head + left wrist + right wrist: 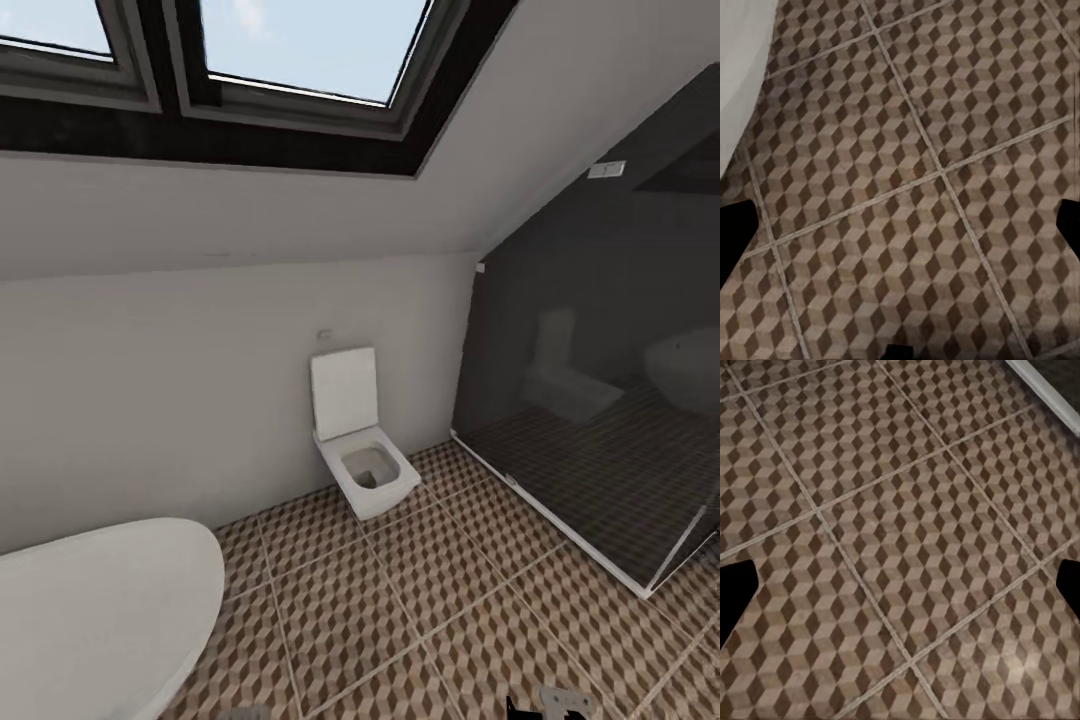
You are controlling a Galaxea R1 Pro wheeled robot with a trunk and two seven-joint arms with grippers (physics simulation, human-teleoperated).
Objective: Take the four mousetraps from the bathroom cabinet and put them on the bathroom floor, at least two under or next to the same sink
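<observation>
Both grippers hung over the floor (915,172), jaws spread wide with nothing between them: the left gripper (900,225) showed only dark fingertips (735,232) at the frame's sides, and the right gripper (900,585) likewise. The floor was large square tiles printed with brown, beige and white cubes, split by pale grout lines. It ran out to a white toilet (358,440) with its lid up against the wall. A white tub (100,610) curved in to the toilet's left; a dark glass shower screen (590,400) stood to its right, and skylights (300,50) sat above.
</observation>
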